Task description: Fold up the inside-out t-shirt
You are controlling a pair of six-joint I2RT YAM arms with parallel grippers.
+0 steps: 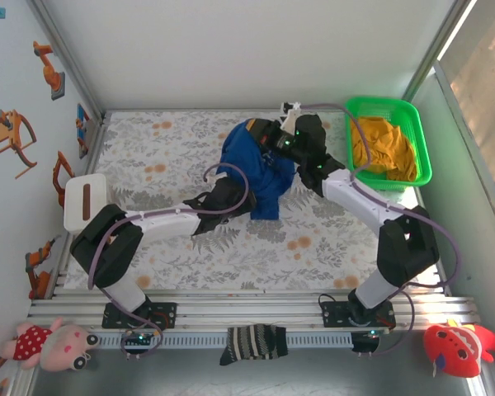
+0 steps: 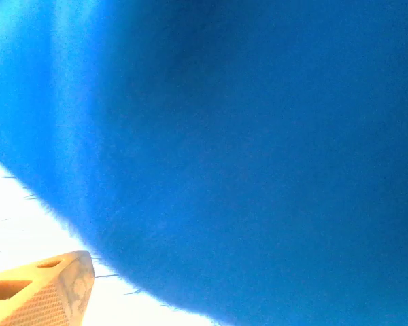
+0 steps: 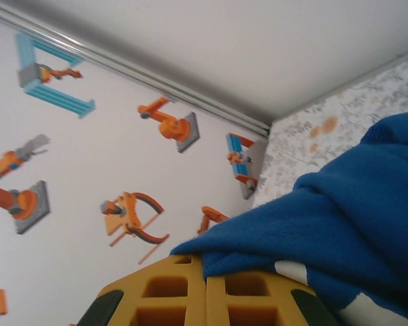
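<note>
Right gripper (image 3: 205, 278) pinches the blue t-shirt (image 1: 256, 169) toward the table's (image 1: 165, 148) far edge; left gripper (image 1: 227, 198) (open) should grab low, squarely.

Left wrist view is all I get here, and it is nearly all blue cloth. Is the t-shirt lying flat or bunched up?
Observer: Bunched. From above, the t-shirt hangs crumpled over the middle of the table, not spread out.
Operator: Is the other arm holding it?
Observer: Yes. In the right wrist view, the right gripper is shut on a fold of its cloth.
Operator: Anything else nearby?
Observer: A green basket with an orange-yellow cloth in it sits at the far right corner, apart from the shirt.
</note>
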